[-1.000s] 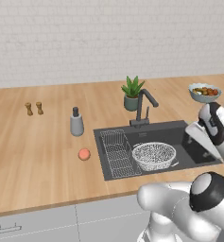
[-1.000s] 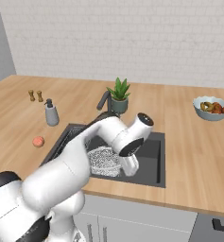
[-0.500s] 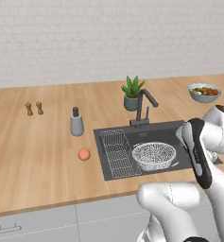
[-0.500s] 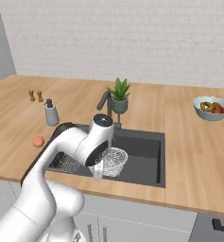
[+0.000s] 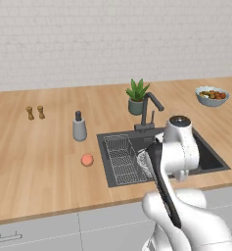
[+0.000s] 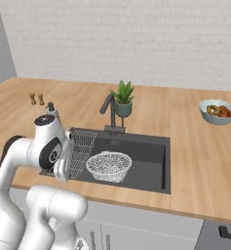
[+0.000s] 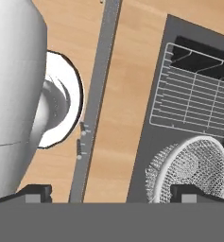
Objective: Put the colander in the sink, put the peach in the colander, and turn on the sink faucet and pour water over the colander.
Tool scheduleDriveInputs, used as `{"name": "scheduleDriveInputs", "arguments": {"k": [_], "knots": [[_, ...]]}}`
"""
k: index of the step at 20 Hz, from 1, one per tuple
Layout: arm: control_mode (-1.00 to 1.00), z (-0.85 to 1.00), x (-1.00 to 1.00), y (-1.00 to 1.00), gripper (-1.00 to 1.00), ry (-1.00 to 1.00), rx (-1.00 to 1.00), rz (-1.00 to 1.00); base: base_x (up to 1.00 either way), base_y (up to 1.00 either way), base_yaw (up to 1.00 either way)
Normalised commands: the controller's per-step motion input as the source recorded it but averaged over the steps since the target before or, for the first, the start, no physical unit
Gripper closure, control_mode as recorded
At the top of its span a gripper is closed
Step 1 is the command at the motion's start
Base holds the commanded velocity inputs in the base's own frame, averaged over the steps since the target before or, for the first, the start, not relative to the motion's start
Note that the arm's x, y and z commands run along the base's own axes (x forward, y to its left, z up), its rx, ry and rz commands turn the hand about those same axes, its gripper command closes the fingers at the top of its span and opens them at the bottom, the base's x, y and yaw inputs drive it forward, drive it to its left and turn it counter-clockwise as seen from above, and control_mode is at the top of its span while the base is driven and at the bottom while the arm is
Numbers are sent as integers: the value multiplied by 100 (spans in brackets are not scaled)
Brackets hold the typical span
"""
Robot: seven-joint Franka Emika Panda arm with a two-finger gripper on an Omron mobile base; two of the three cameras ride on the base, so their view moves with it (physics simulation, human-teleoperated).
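Colander [image 6: 109,166] sits in sink [image 6: 151,151], on the basin floor just right of the wire rack [image 6: 82,152] in the right base view; upright, nothing in it. In hand view the colander [image 7: 191,170] shows beside the rack [image 7: 193,94], both inside the dark basin [image 7: 153,146].

Peach [image 5: 87,160] on the wood counter [image 5: 39,152], left of the sink [image 5: 210,157] and near its left edge, apart from the colander [image 5: 144,162], which is mostly hidden by the arm in the left base view. Soap bottle [image 5: 79,127] stands behind the peach, further back on the counter.

Faucet [image 6: 108,112] at the sink's back edge, spout angled over the basin; no stream visible. Potted plant [image 6: 123,100] just behind it. Bowl of food [image 6: 218,111] far right on the counter, well apart from the sink. Two small brown shakers [image 5: 34,112] at back left.

Pincer [image 7: 108,196] over the sink's front-left area, looking down across counter edge and basin; fingertips [image 7: 35,194] stand far apart, jaws wide, gripping nothing.
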Motion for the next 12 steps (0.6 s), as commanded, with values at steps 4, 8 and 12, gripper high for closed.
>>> {"name": "scheduleDriveInputs", "arguments": {"k": [4, 8, 12], "knots": [[-100, 28, 30, 97, -100, 2, -24, -10, 0, 0, 0], [-100, 38, 51, 83, -100, 0, -19, -25, 0, 0, 0], [-100, 41, 59, 72, -100, 5, -13, -33, 0, 0, 0]]}}
